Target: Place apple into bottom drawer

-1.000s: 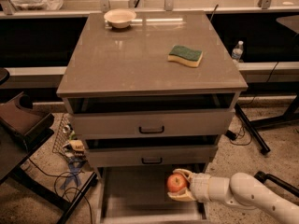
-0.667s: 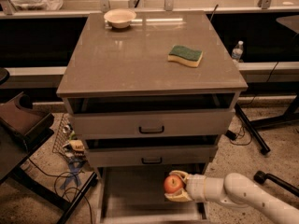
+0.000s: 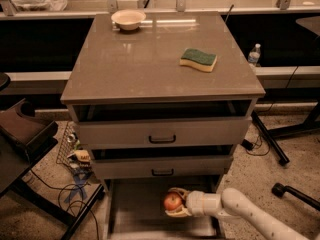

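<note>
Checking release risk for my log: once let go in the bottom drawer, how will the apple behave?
The apple looks round and smooth, so it will probably roll on the flat floor of the bottom drawer. It seems firm, unlikely to deform in the pincer, which grips it over that drawer.

Dim, warm light; glare streaks the surface [image 3: 150,69] well above the pincer [image 3: 173,203], which grips the apple [image 3: 172,201] over the shadowed bottom drawer [image 3: 134,218].

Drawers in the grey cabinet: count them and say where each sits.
3: the black-handled top drawer, the black-handled middle drawer below it, and the open bottom drawer lowest, where the gripper holds the round red apple above its floor.
</note>
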`<state>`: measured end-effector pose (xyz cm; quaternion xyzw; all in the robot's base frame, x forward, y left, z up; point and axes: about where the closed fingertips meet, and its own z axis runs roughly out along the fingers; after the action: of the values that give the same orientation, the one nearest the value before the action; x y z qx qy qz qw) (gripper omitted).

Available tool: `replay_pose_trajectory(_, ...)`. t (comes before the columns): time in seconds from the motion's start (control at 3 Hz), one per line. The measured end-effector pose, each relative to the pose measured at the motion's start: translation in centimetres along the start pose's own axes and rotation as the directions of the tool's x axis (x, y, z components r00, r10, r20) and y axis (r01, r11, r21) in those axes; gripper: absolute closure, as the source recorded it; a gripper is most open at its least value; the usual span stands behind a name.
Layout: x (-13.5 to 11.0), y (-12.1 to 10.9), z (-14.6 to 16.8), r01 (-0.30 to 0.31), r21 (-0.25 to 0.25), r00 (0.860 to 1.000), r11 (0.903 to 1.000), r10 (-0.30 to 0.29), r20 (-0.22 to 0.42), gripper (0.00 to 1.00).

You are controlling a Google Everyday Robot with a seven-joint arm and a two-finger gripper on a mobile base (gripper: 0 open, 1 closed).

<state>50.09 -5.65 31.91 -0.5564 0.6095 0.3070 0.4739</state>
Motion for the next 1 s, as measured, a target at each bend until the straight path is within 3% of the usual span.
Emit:
replay_pose_trajectory(0.33,3.9,0.7,4.4,0.025,-0.029,0.997,0.9992,-0.023,0.071,1.00)
replay_pose_trajectory(1.0,7.9,2.8,11.0,0.035,-0.085,0.991,0.9957,-0.024,0.132,1.00)
